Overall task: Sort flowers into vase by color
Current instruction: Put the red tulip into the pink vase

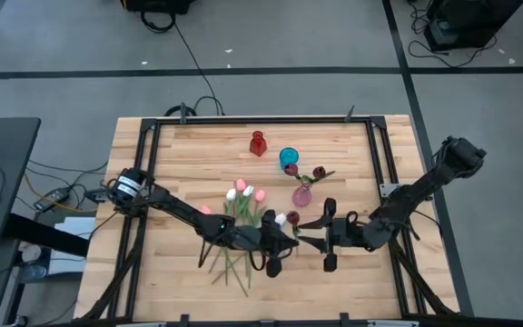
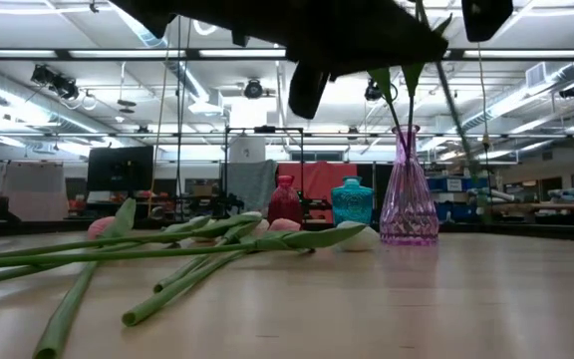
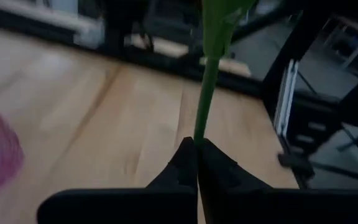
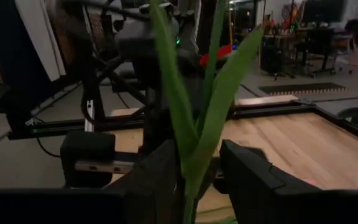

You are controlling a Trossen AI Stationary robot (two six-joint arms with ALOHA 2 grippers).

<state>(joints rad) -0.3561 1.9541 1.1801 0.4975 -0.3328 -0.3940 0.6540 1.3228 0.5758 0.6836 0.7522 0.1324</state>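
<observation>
My left gripper (image 1: 280, 243) reaches across the table's middle and is shut on a green tulip stem (image 3: 207, 93). My right gripper (image 1: 327, 234) faces it from the table's right side and is open. Its fingers (image 4: 160, 171) stand on either side of the same stem and its leaves (image 4: 194, 149); whether they touch it, I cannot tell. Which head belongs to this stem is not clear. Several white and pink tulips (image 1: 241, 213) lie on the wood with their stems toward the near edge. A clear pink vase (image 1: 302, 195) holds maroon tulips (image 1: 319, 172). My left gripper pinches the thin green stem (image 3: 199, 138) between its two fingers, at their free ends (image 3: 188, 158). It comes at the stem roughly level from the table's left. The stem runs on past the fingertips toward the right arm and is lifted clear of the table.
A red vase (image 1: 258, 143) and a teal vase (image 1: 288, 159) stand toward the far edge, behind the pink one. The loose tulips (image 2: 167, 249) sprawl over the near left of the middle. A dark metal frame (image 1: 379, 154) edges the tabletop.
</observation>
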